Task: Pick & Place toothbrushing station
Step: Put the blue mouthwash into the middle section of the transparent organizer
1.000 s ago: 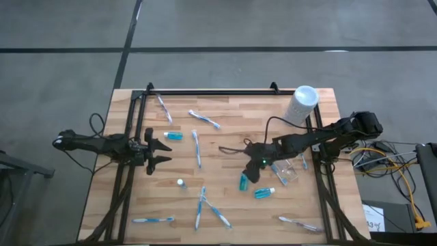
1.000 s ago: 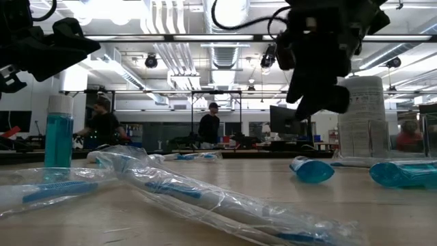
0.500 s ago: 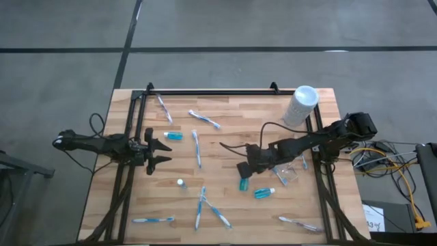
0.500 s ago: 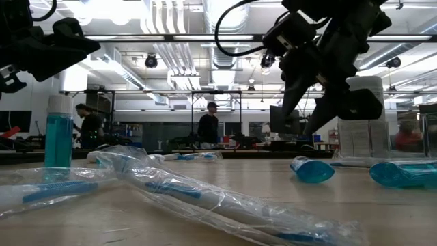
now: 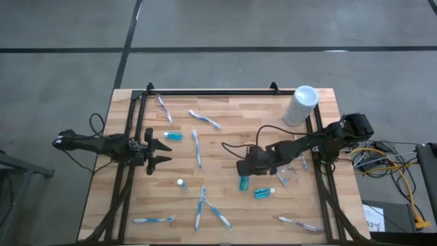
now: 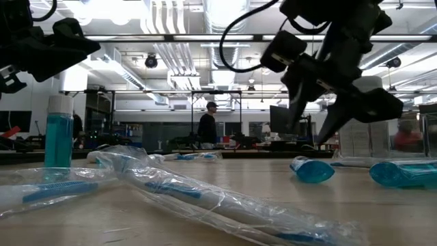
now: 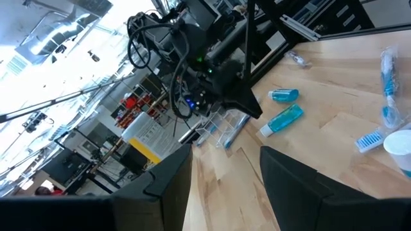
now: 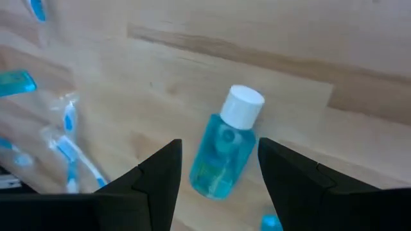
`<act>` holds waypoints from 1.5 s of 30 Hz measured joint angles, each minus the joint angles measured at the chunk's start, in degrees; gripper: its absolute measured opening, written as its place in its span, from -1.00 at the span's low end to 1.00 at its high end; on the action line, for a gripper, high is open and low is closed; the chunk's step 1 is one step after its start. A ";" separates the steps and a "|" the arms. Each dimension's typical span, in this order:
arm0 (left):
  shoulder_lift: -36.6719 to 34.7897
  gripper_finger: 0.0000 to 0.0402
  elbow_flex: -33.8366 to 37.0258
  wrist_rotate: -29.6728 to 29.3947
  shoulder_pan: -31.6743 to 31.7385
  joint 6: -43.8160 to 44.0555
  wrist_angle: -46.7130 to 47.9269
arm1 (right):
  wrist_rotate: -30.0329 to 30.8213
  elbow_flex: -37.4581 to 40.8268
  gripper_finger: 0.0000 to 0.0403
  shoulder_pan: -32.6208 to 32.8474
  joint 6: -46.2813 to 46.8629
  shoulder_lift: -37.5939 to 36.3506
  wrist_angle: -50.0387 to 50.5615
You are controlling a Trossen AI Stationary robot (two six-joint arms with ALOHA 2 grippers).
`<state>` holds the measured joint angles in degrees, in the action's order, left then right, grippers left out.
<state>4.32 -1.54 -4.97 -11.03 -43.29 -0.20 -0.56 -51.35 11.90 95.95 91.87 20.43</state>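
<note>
Several blue-and-white toothbrushes [image 5: 196, 147] lie scattered flat on the wooden table. One blue white-capped tube [image 5: 243, 183] lies on its side near the middle, a second tube [image 5: 264, 193] lies just right of it, and a third [image 5: 173, 135] lies at the left. A clear box [image 5: 287, 172] lies at the right. My right gripper [image 5: 246, 167] hangs open above the middle tube [image 8: 225, 154], slanting down, one finger to either side of it and clear of it. My left gripper [image 5: 161, 152] waits open at the table's left, pointing level.
A tall white cylinder [image 5: 301, 104] stands at the far right corner. A small tube [image 5: 180, 183] stands upright left of centre. Black frame rails [image 5: 205, 91] run along the far edge and both sides. People stand in the room beyond the table.
My right gripper has rolled about its own axis, so its fingers now stand side by side in the low view. It has also edged a little down, over the middle tube. Its fingers have stayed open.
</note>
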 joint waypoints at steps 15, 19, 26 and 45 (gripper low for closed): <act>0.04 -0.06 0.00 -0.01 0.04 0.00 0.01 | 2.13 -1.93 0.00 -0.17 4.96 6.29 -0.91; 0.04 -0.06 0.00 0.00 0.04 0.00 0.06 | 2.17 -2.00 0.00 -0.17 6.06 6.97 -0.89; 0.04 -0.06 0.01 0.00 0.03 0.00 0.08 | 3.46 -2.00 0.00 -0.17 6.13 7.82 -0.06; 0.02 -0.06 0.00 0.00 0.00 0.00 0.11 | 3.68 -1.95 -0.43 -0.17 5.64 8.59 0.24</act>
<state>4.34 -1.54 -4.97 -11.03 -43.29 -0.09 3.11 -53.30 11.73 101.59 100.47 20.67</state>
